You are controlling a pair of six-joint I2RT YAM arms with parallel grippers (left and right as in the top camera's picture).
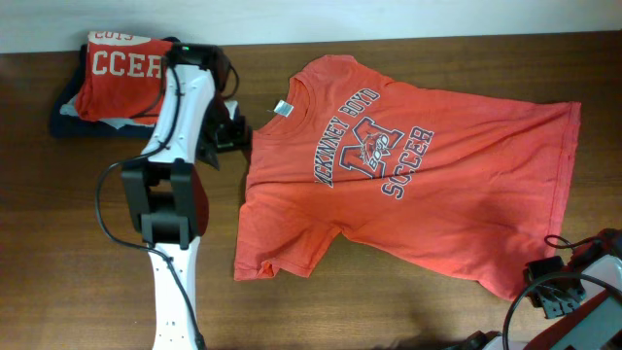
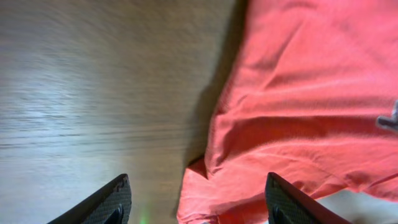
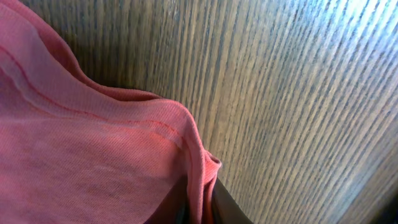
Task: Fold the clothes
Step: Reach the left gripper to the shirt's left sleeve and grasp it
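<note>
T-shirt [image 1: 389,185] lies flat, centre-right of the overhead frame. It looks like light, limp cotton, best taken at the edges. Left gripper [image 2: 198,190] has fingers spread astride its left edge; right gripper [image 3: 200,208], lower right, pinches the hem.

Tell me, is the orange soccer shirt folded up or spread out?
Spread out. The orange shirt lies open on the table, its whole chest print showing, nothing folded over.
</note>
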